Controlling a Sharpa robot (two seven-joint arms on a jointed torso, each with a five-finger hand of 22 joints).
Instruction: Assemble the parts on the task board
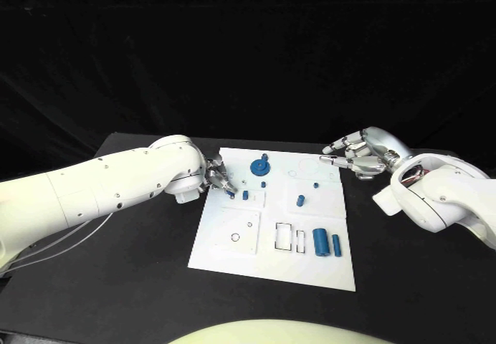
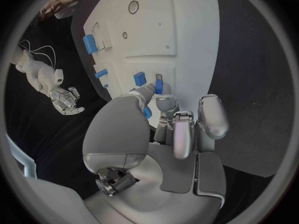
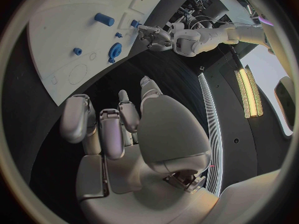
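**A:** Left hand [image 1: 217,176] is just above the task board [image 1: 238,251] — fingertips bunched over a small blue peg [image 2: 158,86] near the board's edge on its own side. Looks like a pinch on it, thumb one side, a finger the other.

**B:** Agreed, it's nipped between the tips, the other fingers curled back. Whether the peg sits in a hole or is just clear of the board, I can't tell.

**A:** So the step in hand, I'd judge, is seating or lifting that one peg. Just beyond the fingertips there's the blue gear [image 1: 261,168] standing on the board, and a second short peg [image 1: 299,201] further across.

**B:** And the right hand [image 1: 360,155]?

**A:** Off the board, hovering over the black counter [image 1: 124,287] beside its far corner. Fingers loosely spread, nothing in them.

**B:** Two blue cylinders [image 1: 327,242] lie well away from both hands, beside the rectangular outlines.

**A:** Next move calls for a straight, steady vertical travel on that peg — any tilt and it could jam.
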